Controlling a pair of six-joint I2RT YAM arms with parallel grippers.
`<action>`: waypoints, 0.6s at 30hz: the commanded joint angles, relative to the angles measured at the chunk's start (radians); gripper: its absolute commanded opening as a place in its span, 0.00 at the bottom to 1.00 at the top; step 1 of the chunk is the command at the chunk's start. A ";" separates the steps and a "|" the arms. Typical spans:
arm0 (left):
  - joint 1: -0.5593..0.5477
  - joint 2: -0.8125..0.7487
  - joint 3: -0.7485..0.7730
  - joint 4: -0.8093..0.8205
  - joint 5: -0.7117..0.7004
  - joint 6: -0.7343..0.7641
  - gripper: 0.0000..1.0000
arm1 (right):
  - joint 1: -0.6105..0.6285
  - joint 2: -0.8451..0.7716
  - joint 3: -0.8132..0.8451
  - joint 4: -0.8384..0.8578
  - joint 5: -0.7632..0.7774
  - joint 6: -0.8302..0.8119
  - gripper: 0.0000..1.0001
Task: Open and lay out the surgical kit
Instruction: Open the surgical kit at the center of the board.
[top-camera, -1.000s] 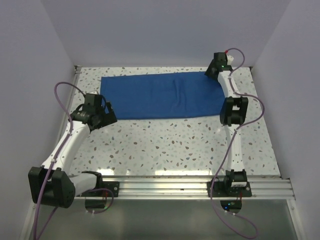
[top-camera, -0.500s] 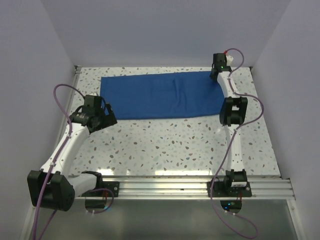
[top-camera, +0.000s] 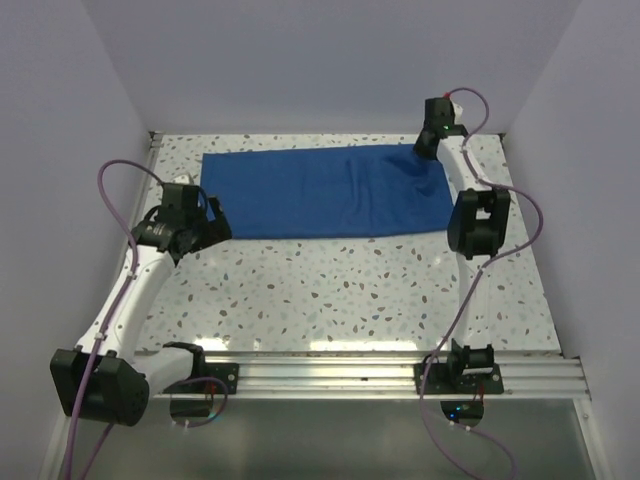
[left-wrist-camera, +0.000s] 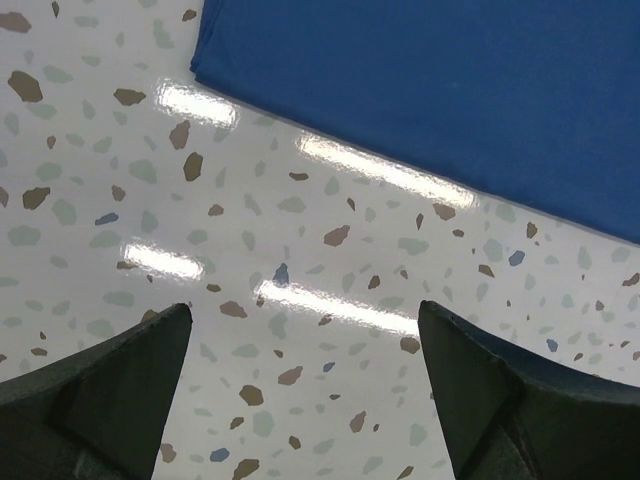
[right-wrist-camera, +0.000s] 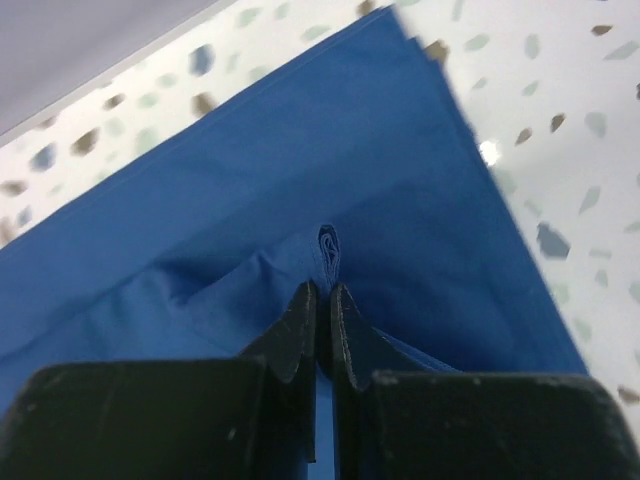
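The blue cloth wrap (top-camera: 325, 190) lies flat as a folded rectangle across the far half of the bench (top-camera: 330, 290). No tray or instruments show in any view, so whether they sit inside the folds cannot be told. The right claw (right-wrist-camera: 325, 300) is pinched tight on a small ridge of cloth near the wrap's far right corner, with a little loop of fabric standing up just past the tips. The left claw (left-wrist-camera: 302, 318) hangs with its fingers wide apart over bare bench, just beside the wrap's near left corner and touching nothing. The step in hand looks like peeling back the top layer from the right. To do it well, the pinch should hold only the upper ply, so lift a little first and check that the lower layers stay down. Then carry the corner in a low arc over the fold line rather than straight up, which would drag the whole bundle. The left claw would do best to come down on its corner and pin it, since a light cloth on smooth terrazzo will likely slide.
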 joint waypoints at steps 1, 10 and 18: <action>-0.002 -0.011 0.056 0.035 0.020 0.045 1.00 | 0.095 -0.252 -0.144 0.048 -0.096 -0.002 0.00; -0.002 0.046 0.031 0.177 0.141 0.090 1.00 | 0.189 -0.953 -0.889 -0.065 -0.226 0.194 0.00; -0.002 0.066 0.043 0.236 0.092 0.036 1.00 | 0.192 -1.691 -1.148 -0.590 0.096 0.276 0.00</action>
